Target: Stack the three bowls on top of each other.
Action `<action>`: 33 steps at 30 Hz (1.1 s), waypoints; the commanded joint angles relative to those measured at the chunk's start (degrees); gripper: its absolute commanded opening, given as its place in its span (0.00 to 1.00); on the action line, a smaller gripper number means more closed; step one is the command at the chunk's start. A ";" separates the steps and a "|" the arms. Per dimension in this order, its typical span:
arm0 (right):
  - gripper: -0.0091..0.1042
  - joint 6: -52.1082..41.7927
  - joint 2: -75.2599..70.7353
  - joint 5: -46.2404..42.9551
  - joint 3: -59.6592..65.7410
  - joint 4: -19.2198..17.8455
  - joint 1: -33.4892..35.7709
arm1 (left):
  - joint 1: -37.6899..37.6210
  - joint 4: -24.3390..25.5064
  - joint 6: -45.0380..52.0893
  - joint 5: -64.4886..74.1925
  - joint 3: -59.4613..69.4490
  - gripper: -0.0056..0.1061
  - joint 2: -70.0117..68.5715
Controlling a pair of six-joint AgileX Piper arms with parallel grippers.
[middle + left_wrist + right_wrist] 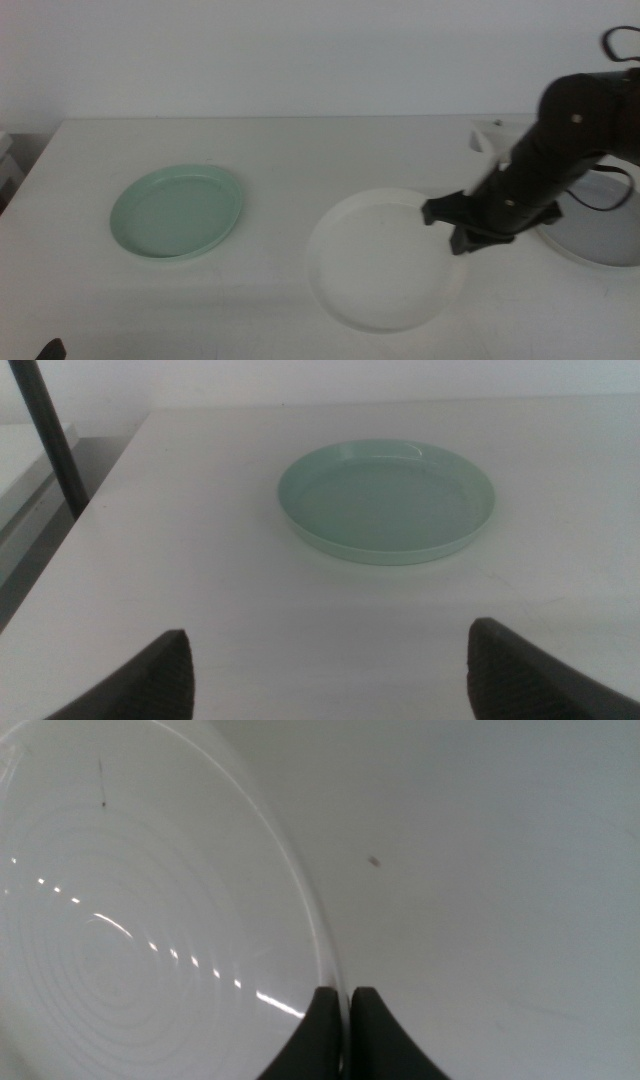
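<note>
Dark jaws of the right gripper [346,1020] pinch the thin rim of the white bowl [385,258] at its right edge, the dish held above the table's [270,150] front; left gripper [330,675] waits spread wide, low at the near left; beyond it sits the mint green bowl [387,500]; the grey-blue bowl [600,230] lies far right, behind the arm.

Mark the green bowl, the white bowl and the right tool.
green bowl [178,212], middle view, centre of its inner floor.
white bowl [375,265], middle view, bare inner floor.
right tool [347,1005], right wrist view, between the fingertips, shut on the white bowl's rim.
</note>
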 commanded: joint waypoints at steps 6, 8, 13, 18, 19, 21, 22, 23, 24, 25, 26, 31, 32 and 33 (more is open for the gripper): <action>0.07 0.83 5.03 -0.91 -7.17 0.23 3.07 | 0.04 -0.44 -0.51 -4.49 -0.27 0.95 -0.75; 0.07 0.77 11.28 -2.29 -7.38 0.10 3.42 | 0.04 -0.44 -0.51 -4.49 -0.27 0.95 -0.75; 0.07 0.61 12.81 -3.83 -7.38 -1.33 3.42 | 0.04 -0.44 -0.51 -4.49 -0.27 0.95 -0.75; 0.13 0.61 14.06 -4.01 -7.38 -1.84 3.42 | 0.04 -0.44 -0.51 -4.49 -0.27 0.95 -0.75; 0.16 0.66 14.25 -4.01 -7.38 -1.72 3.42 | 0.04 -0.44 -0.51 -4.49 -0.27 0.95 -0.75; 0.21 0.67 14.55 -3.85 -7.38 -1.65 3.42 | 0.04 -0.44 -0.51 -4.49 -0.27 0.95 -0.75; 0.25 0.67 14.69 -3.80 -7.38 -1.65 3.42 | 0.04 -0.44 -0.51 -4.49 -0.27 0.95 -0.75; 0.28 0.67 14.69 -3.80 -7.38 -1.65 3.42 | 0.04 -0.44 -0.51 -4.49 -0.27 0.95 -0.75; 0.34 0.67 14.69 -3.74 -7.38 -1.72 3.42 | 0.04 -0.44 -0.51 -4.49 -0.27 0.95 -0.75; 0.38 0.67 14.53 -3.62 -7.51 -1.72 3.42 | 0.04 -0.44 -0.51 -4.49 -0.27 0.95 -0.75; 0.40 0.67 14.15 -3.57 -7.58 -1.77 3.36 | 0.04 -0.44 -0.51 -4.49 -0.27 0.95 -0.75; 0.56 0.73 7.32 -2.82 -7.58 -2.38 3.10 | 0.04 -0.44 -0.51 -4.49 -0.27 0.95 -0.75; 0.57 0.73 5.29 -2.70 -7.58 -2.77 2.72 | 0.04 -0.44 -0.51 -4.49 -0.27 0.95 -0.75; 0.57 0.73 3.68 -2.52 -7.58 -3.38 2.47 | 0.04 -0.44 -0.51 -4.49 -0.27 0.95 -0.75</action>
